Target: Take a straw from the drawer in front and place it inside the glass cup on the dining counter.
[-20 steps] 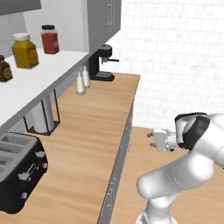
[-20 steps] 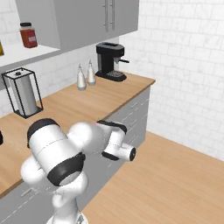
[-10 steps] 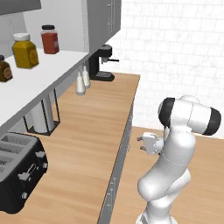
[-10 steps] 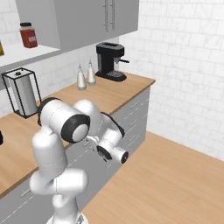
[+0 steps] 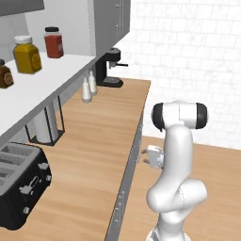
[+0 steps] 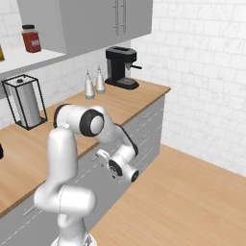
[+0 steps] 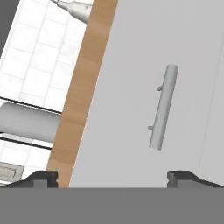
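Grey drawer [image 7: 131, 87] closed; claw [image 7: 113, 177] swung closer, fingers spread wide.

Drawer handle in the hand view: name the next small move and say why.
Probably ease the open gripper forward and centre it on the slim grey bar handle of the light grey flat drawer front. The drawer looks closed, the handle sits ahead and off to one side, and nothing is held.

The left base view looked forward and down from behind the arm, the wooden worktop [image 5: 94, 141] running up its left half. The right base view faced the same worktop [image 6: 120, 103] from another angle; both shared the coffee machine [image 5: 112, 68]. The hand view sat close to a grey drawer front [image 7: 131, 87], rolled sideways.
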You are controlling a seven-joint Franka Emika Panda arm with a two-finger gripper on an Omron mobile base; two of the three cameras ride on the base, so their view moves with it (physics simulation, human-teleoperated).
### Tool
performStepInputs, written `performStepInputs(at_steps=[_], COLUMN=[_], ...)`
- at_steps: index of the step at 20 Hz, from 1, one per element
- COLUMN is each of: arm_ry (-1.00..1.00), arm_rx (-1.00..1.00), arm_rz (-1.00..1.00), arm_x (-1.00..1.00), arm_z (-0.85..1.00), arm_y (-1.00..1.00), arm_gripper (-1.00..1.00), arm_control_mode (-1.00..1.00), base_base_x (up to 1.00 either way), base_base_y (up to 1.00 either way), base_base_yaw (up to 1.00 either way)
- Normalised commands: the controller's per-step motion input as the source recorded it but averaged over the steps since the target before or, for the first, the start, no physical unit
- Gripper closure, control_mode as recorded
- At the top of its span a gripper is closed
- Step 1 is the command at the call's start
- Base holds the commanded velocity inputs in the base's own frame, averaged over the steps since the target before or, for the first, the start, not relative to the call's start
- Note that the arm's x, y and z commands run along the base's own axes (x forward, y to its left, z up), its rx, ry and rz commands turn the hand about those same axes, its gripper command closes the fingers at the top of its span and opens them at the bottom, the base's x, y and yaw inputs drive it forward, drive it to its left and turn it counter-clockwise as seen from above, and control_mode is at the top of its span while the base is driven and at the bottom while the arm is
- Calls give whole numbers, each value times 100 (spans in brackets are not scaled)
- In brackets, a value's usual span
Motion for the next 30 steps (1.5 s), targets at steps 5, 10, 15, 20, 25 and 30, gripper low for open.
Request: performStepInputs(at_steps=[5, 10, 15, 20, 25, 30], arm_ry=[0, 0, 0, 1, 0, -7], arm_rx=[5, 3, 2, 2, 1, 0], arm_rz=[0, 0, 0, 0, 0, 0], arm_x=[51, 59, 55, 55, 41, 2], arm_z=[-32, -36, -40, -47, -32, 1], arm_y=[17, 18, 18, 15, 17, 25], arm_gripper=[-100, -100, -100, -100, -100, -100], arm_control_mode=[-100, -100, -100, -100, -100, -100], base_base_x=[0, 0, 0, 0, 0, 0], base_base_y=[0, 0, 0, 0, 0, 0], base_base_yaw=[0, 0, 0, 0, 0, 0])
